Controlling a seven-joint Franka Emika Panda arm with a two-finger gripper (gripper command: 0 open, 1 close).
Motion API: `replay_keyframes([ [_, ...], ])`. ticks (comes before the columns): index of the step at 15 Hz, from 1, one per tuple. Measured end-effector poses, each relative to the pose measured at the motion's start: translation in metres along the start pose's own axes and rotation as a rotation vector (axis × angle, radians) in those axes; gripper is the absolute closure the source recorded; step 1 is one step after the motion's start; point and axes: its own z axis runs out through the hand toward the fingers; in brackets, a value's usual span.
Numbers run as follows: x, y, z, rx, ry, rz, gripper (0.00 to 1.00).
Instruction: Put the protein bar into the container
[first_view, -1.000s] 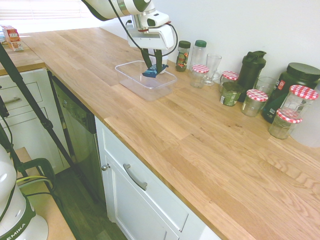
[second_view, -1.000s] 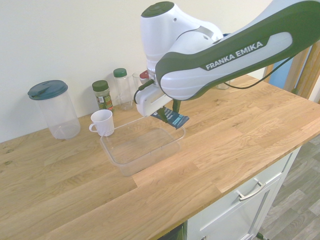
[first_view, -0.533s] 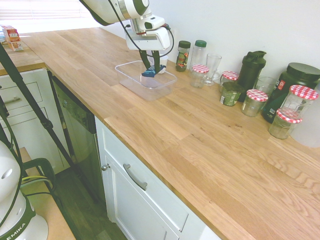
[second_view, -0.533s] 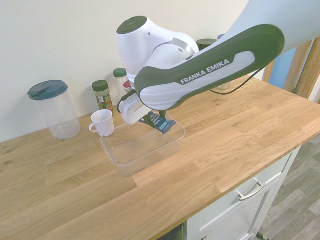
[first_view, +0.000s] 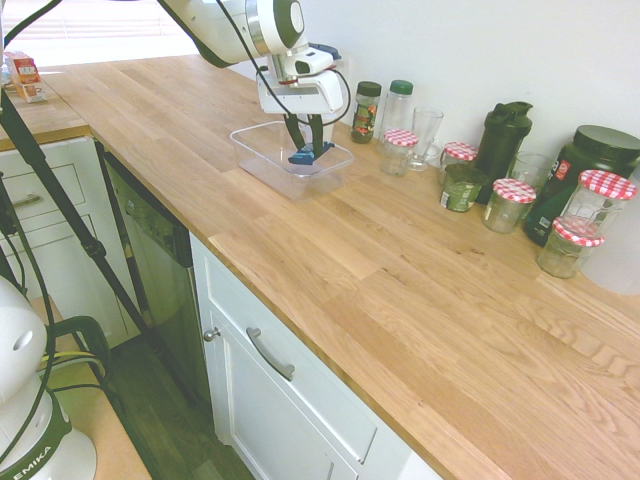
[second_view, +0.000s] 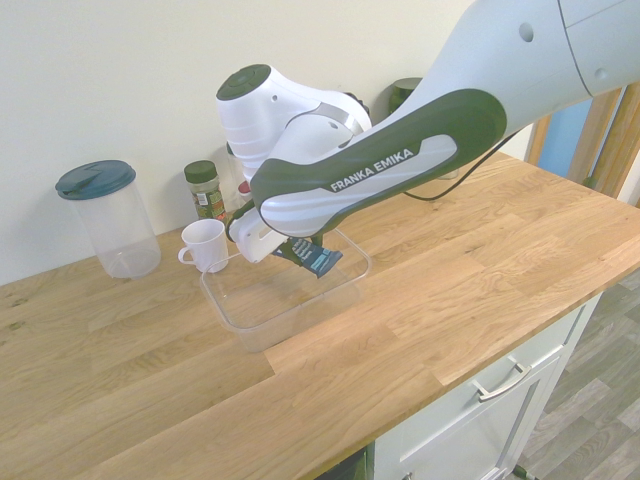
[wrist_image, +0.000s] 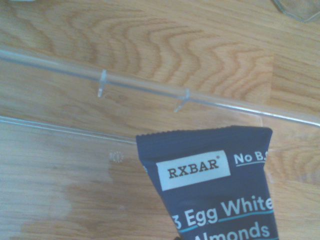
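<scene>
**Holding the bar inside the tub, release still to come**

Clamped between the fingers of the end effector (first_view: 308, 146), the protein bar (first_view: 305, 155) is held inside the outline of the container (first_view: 262, 158), its free end hanging below the rim and well above the floor of the tub. That lower edge is not touching the clear bottom. In the wrist view the navy wrapper (wrist_image: 210, 185) is seen with its pale print, and the wood grain is read through the transparent floor, with a container wall (wrist_image: 150, 89) running across beyond the bar's serrated end.

The container is set on the wooden table (first_view: 400, 280), near the wall. Just beside it, on the far side as seen from the second exterior camera, a white mug (second_view: 205, 245) is stood; a spice jar with a green lid (second_view: 205, 190) is placed behind that, and a clear pitcher with a blue lid (second_view: 105, 220) is kept further along. Jars with red-checked lids (first_view: 510, 205) are grouped well apart along the wall.

By judgement, the carrying part of the task is done: the bar is brought over and lowered into the tub. What is left is for the fingers to be parted so the bar is dropped flat, and for the arm to be lifted clear without the container being dragged.
</scene>
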Motion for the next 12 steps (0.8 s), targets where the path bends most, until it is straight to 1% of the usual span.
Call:
replay_keyframes([
  [9,-0.007,-0.011,-0.012,0.012,0.008,-0.015,0.00],
  [12,-0.003,-0.011,-0.034,0.045,0.014,-0.002,0.00],
])
